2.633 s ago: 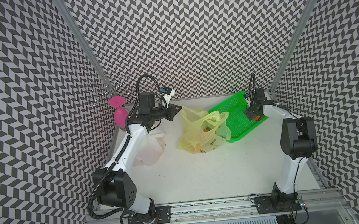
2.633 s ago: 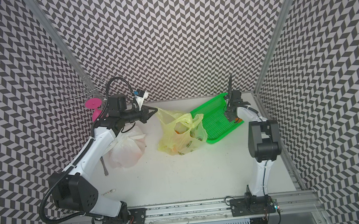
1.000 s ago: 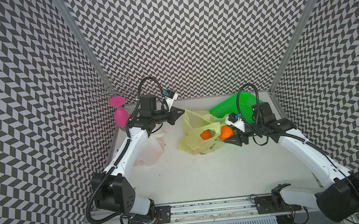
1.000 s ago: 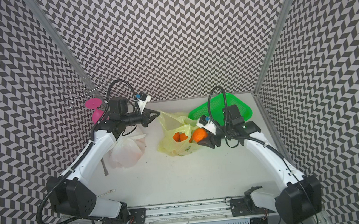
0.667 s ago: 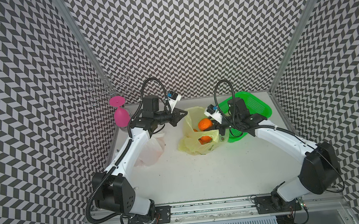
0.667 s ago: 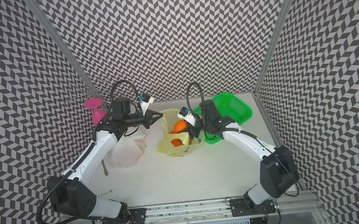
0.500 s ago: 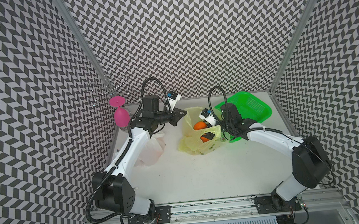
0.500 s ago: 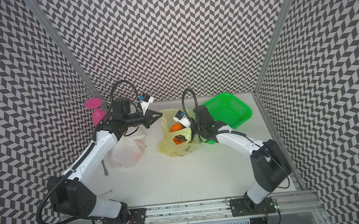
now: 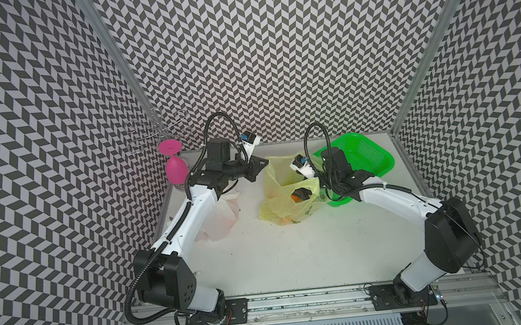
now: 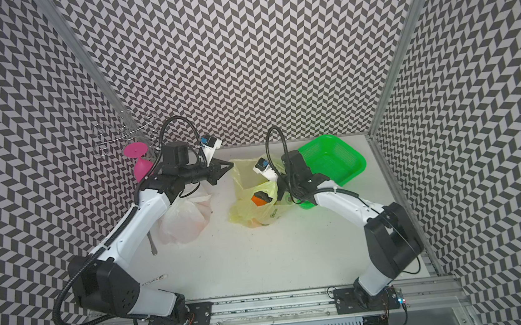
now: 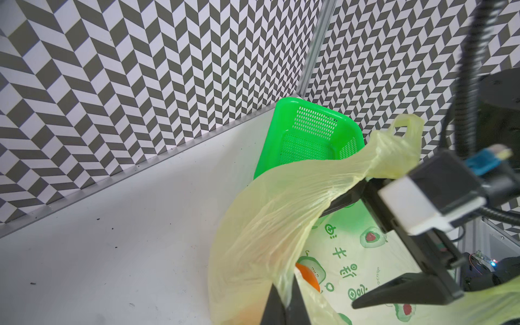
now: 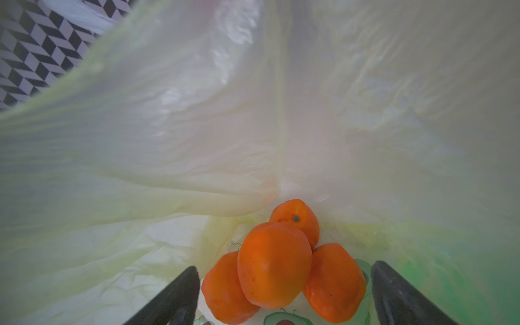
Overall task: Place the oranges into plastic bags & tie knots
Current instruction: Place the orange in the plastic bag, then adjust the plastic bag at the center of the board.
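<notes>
The yellow-green plastic bag [image 9: 289, 204] [image 10: 257, 214] with avocado prints sits mid-table, its mouth held up. My left gripper [image 9: 259, 166] [image 11: 284, 306] is shut on the bag's rim. My right gripper [image 9: 303, 193] [image 12: 284, 267] reaches into the mouth and stands open. Several oranges [image 12: 274, 264] lie piled on the bag's bottom, the top one between the spread fingers and touching neither. One orange [image 10: 258, 199] shows through the mouth. A white plastic bag [image 9: 218, 216] [image 10: 183, 222] lies under my left arm, with faint orange inside. The knots are out of view.
A green mesh basket [image 9: 369, 156] [image 10: 334, 159] [image 11: 309, 135] stands at the back right, against the yellow-green bag, with nothing visible in it. A pink glass [image 9: 176, 169] hangs upside down on a wire rack [image 9: 158, 132] at the back left corner.
My right arm swung from the basket to the bag with an orange, went down into the mouth, and its jaws widened off the orange. The left gripper kept its hold on the rim.
</notes>
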Controlling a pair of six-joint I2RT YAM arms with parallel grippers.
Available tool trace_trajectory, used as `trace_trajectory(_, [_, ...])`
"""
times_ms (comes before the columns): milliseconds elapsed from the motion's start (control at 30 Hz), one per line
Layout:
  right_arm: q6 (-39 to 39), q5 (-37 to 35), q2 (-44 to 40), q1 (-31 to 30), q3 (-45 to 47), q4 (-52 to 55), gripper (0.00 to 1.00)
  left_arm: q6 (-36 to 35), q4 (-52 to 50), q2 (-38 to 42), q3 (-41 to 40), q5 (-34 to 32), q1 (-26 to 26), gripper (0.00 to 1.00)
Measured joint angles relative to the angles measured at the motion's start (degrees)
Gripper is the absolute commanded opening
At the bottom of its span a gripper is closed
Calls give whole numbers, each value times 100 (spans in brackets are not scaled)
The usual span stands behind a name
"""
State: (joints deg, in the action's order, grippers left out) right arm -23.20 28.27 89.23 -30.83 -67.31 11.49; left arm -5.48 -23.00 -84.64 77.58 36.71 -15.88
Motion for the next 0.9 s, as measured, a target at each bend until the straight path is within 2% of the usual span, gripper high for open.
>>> trace_trajectory(133, [-634, 348, -551, 15, 46, 564, 89, 0, 24, 0, 0, -105, 7, 0])
trace_trajectory(233, [-1001, 647, -881, 15, 251, 881, 83, -13, 24, 0, 4, -157, 15, 0])
trace_trajectory(433, [-1558, 1158, -1049, 48, 363, 1561, 76, -155, 9, -76, 229, -278, 17, 0])
trace_trajectory(767, [-1668, 892, -2028, 691, 498, 1921, 75, -461, -4, -208, 520, -280, 105, 0])
trace_trajectory(900, [-1676, 953, -2424, 752, 494, 2068, 74, -590, -42, -404, 721, -254, 107, 0])
